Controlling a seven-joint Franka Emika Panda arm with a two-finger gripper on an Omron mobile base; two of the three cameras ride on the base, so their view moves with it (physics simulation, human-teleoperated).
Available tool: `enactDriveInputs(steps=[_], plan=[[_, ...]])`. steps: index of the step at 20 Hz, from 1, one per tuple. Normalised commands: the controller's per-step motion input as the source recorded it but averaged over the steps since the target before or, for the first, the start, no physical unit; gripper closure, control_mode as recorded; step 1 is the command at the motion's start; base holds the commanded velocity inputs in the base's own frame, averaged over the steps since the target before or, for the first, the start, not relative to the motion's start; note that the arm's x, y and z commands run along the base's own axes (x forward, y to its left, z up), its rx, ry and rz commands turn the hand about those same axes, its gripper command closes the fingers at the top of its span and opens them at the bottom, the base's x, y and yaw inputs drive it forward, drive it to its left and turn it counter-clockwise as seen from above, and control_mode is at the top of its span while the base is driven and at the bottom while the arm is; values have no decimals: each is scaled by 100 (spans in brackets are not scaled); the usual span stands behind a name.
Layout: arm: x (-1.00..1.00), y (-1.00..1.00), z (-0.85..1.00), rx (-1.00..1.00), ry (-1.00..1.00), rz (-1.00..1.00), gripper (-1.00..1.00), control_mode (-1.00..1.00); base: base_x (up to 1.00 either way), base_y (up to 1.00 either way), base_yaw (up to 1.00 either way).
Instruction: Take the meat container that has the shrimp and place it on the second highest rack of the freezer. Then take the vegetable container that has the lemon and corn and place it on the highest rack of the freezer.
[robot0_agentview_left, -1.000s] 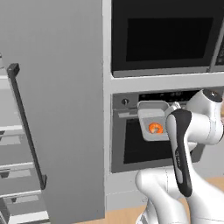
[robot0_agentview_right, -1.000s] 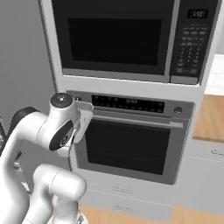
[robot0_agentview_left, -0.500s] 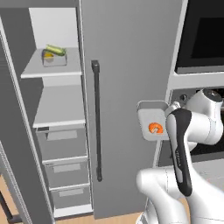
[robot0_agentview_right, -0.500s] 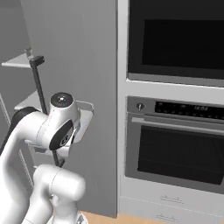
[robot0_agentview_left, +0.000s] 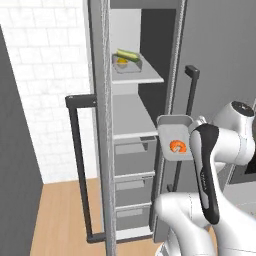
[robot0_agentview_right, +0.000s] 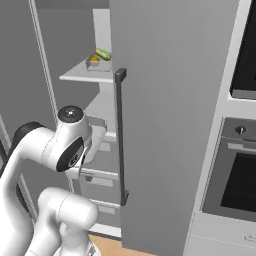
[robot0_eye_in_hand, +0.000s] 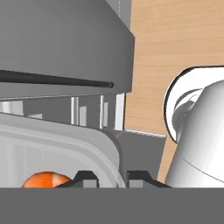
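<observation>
— What is seen nearest, at the hand?
— The gripper (robot0_eye_in_hand: 111, 176) is pinched on the rim of the meat container (robot0_agentview_left: 173, 139), its fingers close together. The shrimp (robot0_agentview_left: 177, 146) lies inside the tray, which is held up in front of the arm.

— And behind it?
— The freezer (robot0_agentview_left: 135, 125) is found open, its door (robot0_agentview_right: 170, 100) swung aside. The second highest rack (robot0_agentview_left: 131, 120) is bare. The tray is held just outside it, at about its level.

— Farther up?
— On the highest rack (robot0_agentview_left: 140, 75) the vegetable container (robot0_agentview_left: 127, 62) is seen, with the corn (robot0_agentview_left: 127, 54) and the lemon (robot0_agentview_left: 121, 61) in it.
</observation>
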Motion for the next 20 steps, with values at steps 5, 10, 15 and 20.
enactDriveInputs(steps=[5,10,15,20], plan=[[0,0,0,0,0,0,100,100,5,26,0],[0,0,0,0,0,0,100,100,6,-55,0],[0,0,0,0,0,0,100,100,2,13,0],[0,0,0,0,0,0,100,100,5,37,0]])
